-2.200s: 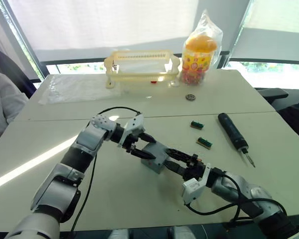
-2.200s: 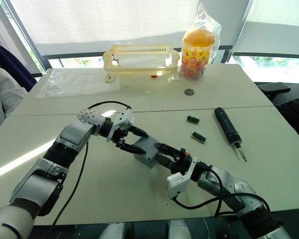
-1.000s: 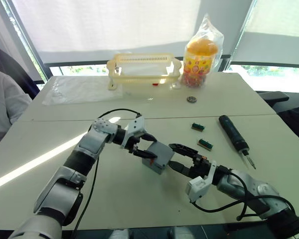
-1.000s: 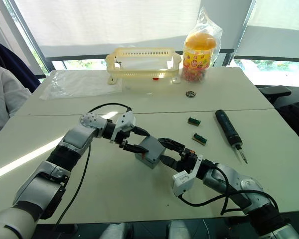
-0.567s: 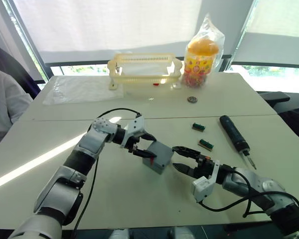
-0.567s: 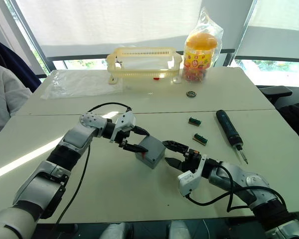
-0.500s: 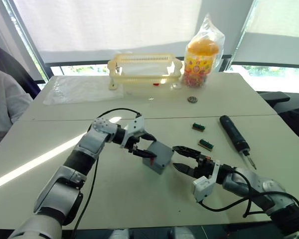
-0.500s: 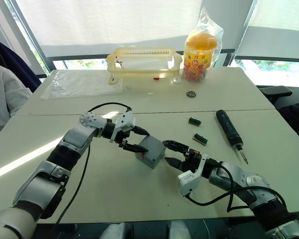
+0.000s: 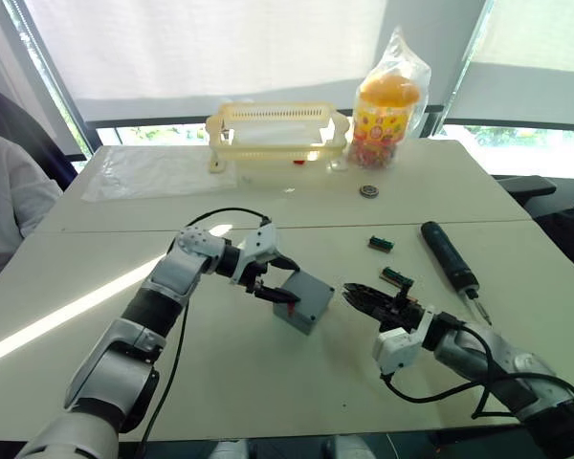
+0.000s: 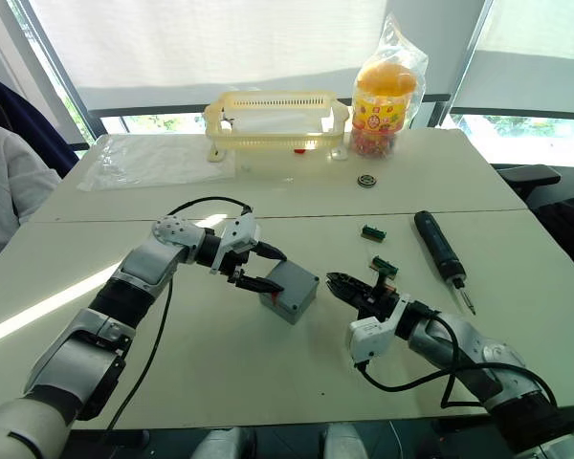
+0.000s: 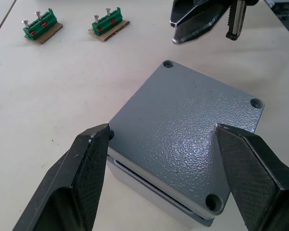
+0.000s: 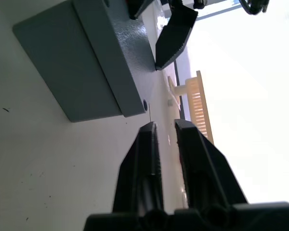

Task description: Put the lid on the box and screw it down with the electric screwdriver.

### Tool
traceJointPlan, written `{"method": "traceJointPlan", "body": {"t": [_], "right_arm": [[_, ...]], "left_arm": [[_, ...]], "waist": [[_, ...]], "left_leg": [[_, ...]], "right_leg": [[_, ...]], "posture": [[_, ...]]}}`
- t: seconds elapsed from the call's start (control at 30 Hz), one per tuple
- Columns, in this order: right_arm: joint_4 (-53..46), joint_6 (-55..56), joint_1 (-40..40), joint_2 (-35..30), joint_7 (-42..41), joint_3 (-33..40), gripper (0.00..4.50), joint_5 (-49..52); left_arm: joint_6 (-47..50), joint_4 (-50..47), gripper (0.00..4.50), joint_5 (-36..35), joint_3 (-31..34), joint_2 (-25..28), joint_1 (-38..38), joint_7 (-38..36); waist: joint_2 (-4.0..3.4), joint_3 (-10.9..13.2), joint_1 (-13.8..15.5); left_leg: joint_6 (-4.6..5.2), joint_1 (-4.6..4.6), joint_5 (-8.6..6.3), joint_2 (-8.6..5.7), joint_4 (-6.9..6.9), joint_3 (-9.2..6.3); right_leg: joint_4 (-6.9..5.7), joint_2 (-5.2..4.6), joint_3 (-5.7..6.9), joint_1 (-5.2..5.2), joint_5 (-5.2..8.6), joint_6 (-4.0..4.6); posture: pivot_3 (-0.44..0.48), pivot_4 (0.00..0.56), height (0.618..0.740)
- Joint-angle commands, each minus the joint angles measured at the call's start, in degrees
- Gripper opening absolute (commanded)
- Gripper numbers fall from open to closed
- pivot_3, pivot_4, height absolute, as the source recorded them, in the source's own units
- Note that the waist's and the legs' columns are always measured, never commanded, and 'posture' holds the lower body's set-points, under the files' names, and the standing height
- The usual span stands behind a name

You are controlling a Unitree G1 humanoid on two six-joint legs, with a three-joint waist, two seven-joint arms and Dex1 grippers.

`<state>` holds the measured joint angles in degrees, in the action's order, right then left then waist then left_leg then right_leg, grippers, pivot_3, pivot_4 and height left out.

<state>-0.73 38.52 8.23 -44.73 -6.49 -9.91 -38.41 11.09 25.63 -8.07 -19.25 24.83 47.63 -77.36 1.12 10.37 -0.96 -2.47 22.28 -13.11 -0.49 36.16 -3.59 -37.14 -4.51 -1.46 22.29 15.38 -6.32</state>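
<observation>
Left eye view: left gripper fingers spread, bracketing the box w/ lid seated on top, probably steadying it mid-bench. Right of box, right gripper fingers nearly closed, empty, just apart. Further right: two green blocks, then electric screwdriver lying untouched; blocks sit btwn gripper and tool.

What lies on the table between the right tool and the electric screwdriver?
In the right eye view, one small green terminal block lies close beside the right tool; beyond it, bare table runs up to the electric screwdriver.
</observation>
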Motion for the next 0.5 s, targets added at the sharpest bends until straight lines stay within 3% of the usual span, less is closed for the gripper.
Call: {"method": "traceJointPlan", "body": {"t": [0.03, 0.3, 0.5], "right_arm": [[-4.03, -2.55, -1.04, 1.35, -3.15, 2.22, 0.03, 7.34], [-15.04, -16.31, -5.16, 5.5, -17.5, 1.78, 0.03, 30.91], [-15.51, -17.34, -6.27, 5.95, -20.11, 1.73, 0.03, 29.32]], "left_arm": [[1.65, 3.02, 3.53, 3.19, -1.11, 1.21, -1.53, 1.19], [2.01, 3.18, 3.53, 3.04, -0.56, 1.24, -0.27, 0.18], [1.78, 1.41, 3.53, 2.71, -0.87, 0.7, -1.32, -0.47]], "waist": [[0.0, 0.0, 0.01], [0.01, 0.01, 0.07], [0.0, 0.01, 0.16]], "left_leg": [[0.0, 0.0, 0.0, 0.0, 0.0, 0.0], [0.04, 0.02, -0.02, 0.01, 0.01, -0.02], [0.05, 0.03, -0.03, 0.01, 0.0, -0.02]], "right_leg": [[0.0, 0.0, 0.0, 0.0, 0.0, 0.0], [0.04, 0.0, 0.01, -0.01, -0.01, -0.03], [0.05, 0.0, 0.03, 0.01, 0.0, -0.01]], "posture": [[0.0, 0.15, 0.74], [0.0, 0.15, 0.74], [0.0, 0.15, 0.74]]}}
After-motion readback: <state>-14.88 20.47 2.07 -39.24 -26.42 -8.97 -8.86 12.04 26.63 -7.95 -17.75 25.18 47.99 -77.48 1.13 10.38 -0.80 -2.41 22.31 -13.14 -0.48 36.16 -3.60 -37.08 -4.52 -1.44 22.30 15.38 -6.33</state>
